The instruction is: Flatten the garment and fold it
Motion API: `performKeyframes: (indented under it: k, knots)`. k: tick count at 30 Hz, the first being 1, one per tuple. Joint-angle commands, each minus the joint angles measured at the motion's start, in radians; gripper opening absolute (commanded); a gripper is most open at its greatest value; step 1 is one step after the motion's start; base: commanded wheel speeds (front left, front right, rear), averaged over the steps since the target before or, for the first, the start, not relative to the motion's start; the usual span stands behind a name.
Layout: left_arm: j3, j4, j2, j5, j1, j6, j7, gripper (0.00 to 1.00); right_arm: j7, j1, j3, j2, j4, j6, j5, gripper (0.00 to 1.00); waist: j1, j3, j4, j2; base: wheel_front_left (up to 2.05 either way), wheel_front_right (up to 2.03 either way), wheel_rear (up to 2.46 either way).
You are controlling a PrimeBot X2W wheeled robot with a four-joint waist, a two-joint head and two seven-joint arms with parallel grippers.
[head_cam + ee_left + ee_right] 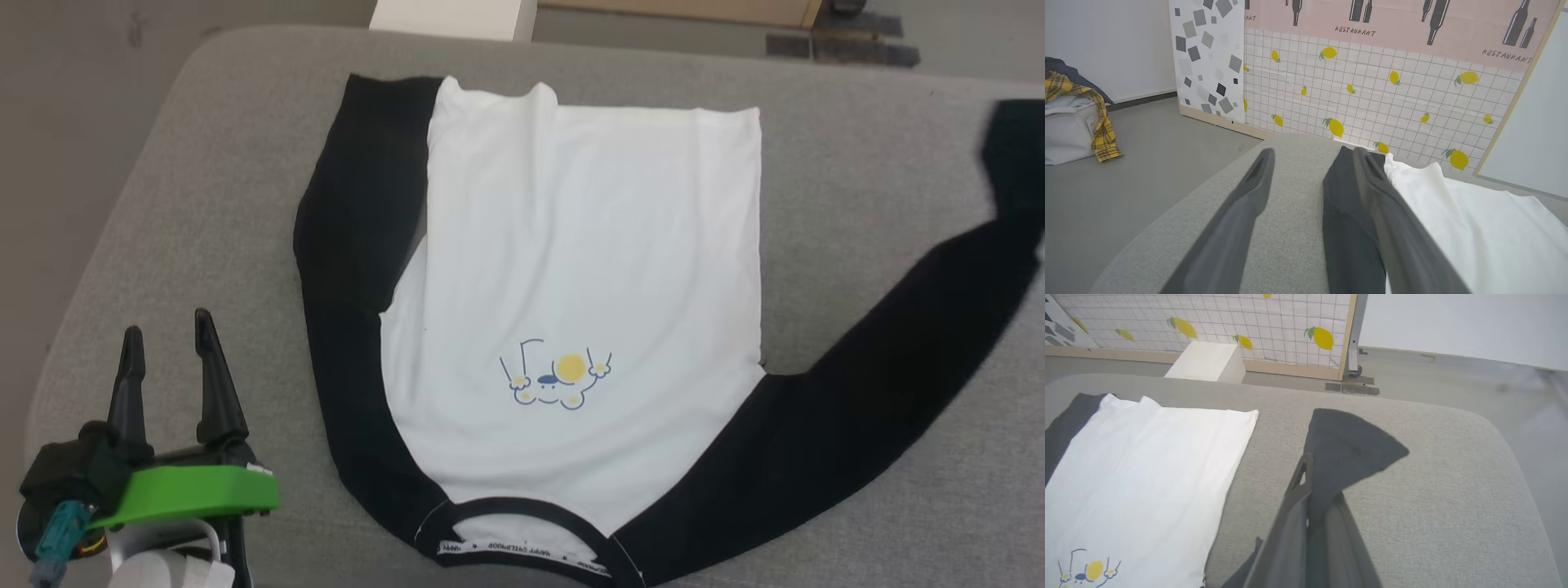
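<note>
- The left end effector hangs nearest, at the lower left of the head view. Its two dark fingers are spread wide with nothing between them.
- It sits over bare grey padding of the surface, just beside the garment's left edge. In the left wrist view one finger crosses in front of the black left sleeve.
- The garment lies flat in the middle of the surface, chest up. Its black-trimmed collar is at the near edge and its hem at the far side.
- The small yellow-and-blue print sits just beyond the collar.
- The left sleeve lies alongside the white body and runs up toward the far edge.
- The right sleeve stretches well out to the right. Its end at the frame's edge is blurred, so it is probably raised off the padding.
- The right end effector is pinched closed on the black cloth of that sleeve, which fans out beyond the fingertips.
- Past the far edge of the surface a white box stands on the floor.
- Behind the box stands a tiled panel printed with lemons.
- A pile of clothes lies off to the side.
</note>
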Motion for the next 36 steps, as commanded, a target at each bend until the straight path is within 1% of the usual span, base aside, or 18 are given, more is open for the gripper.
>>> performKeyframes:
  k: [1,4,6,7,8,12,17,22,28,32,36]
  knots:
    - [0.004,-0.004,-0.003,-0.004,0.021,0.005,-0.005,1.0,0.003,0.013,0.044,0.025,-0.028,-0.002,0.023,0.0,0.0001,-0.057,-0.013,0.0,0.0,0.0,0.0]
    - [0.006,-0.007,-0.003,-0.003,0.039,0.005,-0.005,1.0,-0.004,0.007,0.147,0.089,-0.063,-0.002,0.055,0.0,0.0001,-0.064,-0.007,0.0,0.0,0.0,0.0]
    - [0.005,-0.009,-0.003,-0.004,0.042,0.005,-0.005,1.0,-0.014,-0.007,0.203,0.151,-0.053,-0.002,0.074,0.0,0.0001,-0.061,0.002,0.0,0.0,0.0,0.0]
    - [0.002,-0.01,-0.003,-0.003,0.041,0.005,-0.005,1.0,-0.023,-0.015,0.228,0.173,-0.045,-0.002,0.073,0.0,0.0001,-0.058,0.011,0.0,0.0,0.0,0.0]
    - [-0.014,-0.011,-0.003,-0.008,0.026,0.005,-0.005,1.0,-0.055,-0.047,0.318,0.237,0.014,-0.002,0.08,0.0,0.0001,-0.035,0.041,0.0,0.0,0.0,0.0]
    - [-0.042,-0.002,-0.003,-0.02,0.002,0.006,-0.005,1.0,-0.12,-0.086,0.41,0.281,0.129,-0.002,0.1,0.0,0.0001,-0.005,0.091,0.0,0.0,0.0,0.0]
    - [-0.071,0.009,-0.003,-0.039,-0.017,0.014,-0.005,1.0,-0.215,-0.116,0.517,0.293,0.283,-0.002,0.115,0.0,0.0001,0.027,0.149,0.0,0.0,0.0,0.0]
    - [-0.097,0.022,-0.003,-0.062,-0.029,0.019,-0.005,1.0,-0.315,-0.135,0.633,0.293,0.432,-0.002,0.191,0.0,0.0001,0.065,0.197,0.0,0.0,0.0,0.0]
    - [-0.119,0.035,-0.003,-0.083,-0.046,0.029,-0.005,1.0,-0.388,-0.133,0.779,0.293,0.572,-0.002,0.269,0.0,0.0001,0.096,0.225,0.0,0.0,0.0,0.0]
    - [-0.128,0.041,-0.003,-0.091,-0.051,0.033,-0.005,1.0,-0.406,-0.133,0.873,0.294,0.623,-0.002,0.326,0.0,0.0001,0.105,0.228,0.0,0.0,0.0,0.0]
    - [-0.132,0.051,-0.003,-0.095,-0.056,0.035,-0.005,1.0,-0.402,-0.137,0.963,0.294,0.63,-0.002,0.402,0.0,0.0001,0.107,0.216,0.0,0.0,0.0,0.0]
